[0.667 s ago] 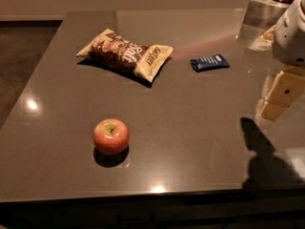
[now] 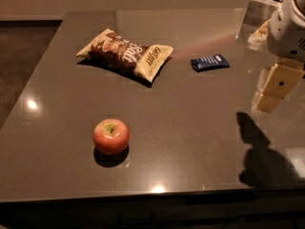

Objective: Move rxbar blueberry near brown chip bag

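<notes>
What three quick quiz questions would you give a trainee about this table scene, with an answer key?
1. True or false: the rxbar blueberry touches the brown chip bag.
2. Which item lies nearest the front edge of the table? A) the apple B) the rxbar blueberry C) the brown chip bag
3. Fill in: the gripper hangs above the table at the picture's ____ edge.

Key
1. False. They lie apart, with bare table between them; the bar is to the bag's right in the picture.
2. A.
3. Right. It is nearer the camera than the bar and touches none of the items.
</notes>
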Controlling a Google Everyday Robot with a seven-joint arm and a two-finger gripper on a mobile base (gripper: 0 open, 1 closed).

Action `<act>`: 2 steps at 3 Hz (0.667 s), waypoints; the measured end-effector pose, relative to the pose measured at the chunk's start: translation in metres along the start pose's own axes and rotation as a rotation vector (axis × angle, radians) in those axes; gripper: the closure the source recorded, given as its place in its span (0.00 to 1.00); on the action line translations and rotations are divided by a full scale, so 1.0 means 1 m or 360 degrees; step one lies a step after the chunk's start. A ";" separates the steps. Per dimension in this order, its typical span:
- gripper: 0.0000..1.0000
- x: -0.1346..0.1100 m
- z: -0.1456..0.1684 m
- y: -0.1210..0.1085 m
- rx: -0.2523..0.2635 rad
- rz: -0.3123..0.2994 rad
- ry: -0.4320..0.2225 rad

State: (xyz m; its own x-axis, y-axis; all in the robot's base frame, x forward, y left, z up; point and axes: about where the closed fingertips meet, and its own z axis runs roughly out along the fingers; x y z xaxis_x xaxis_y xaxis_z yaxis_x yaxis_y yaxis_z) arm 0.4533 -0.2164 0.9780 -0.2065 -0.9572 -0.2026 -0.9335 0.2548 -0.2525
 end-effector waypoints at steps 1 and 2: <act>0.00 -0.003 0.009 -0.024 -0.0028 -0.0011 -0.0002; 0.00 -0.009 0.019 -0.066 -0.0049 -0.0033 -0.0024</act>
State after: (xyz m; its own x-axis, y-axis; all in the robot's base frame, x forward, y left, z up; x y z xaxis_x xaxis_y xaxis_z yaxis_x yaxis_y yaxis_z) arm 0.5225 -0.2223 0.9786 -0.1830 -0.9600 -0.2120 -0.9460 0.2306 -0.2277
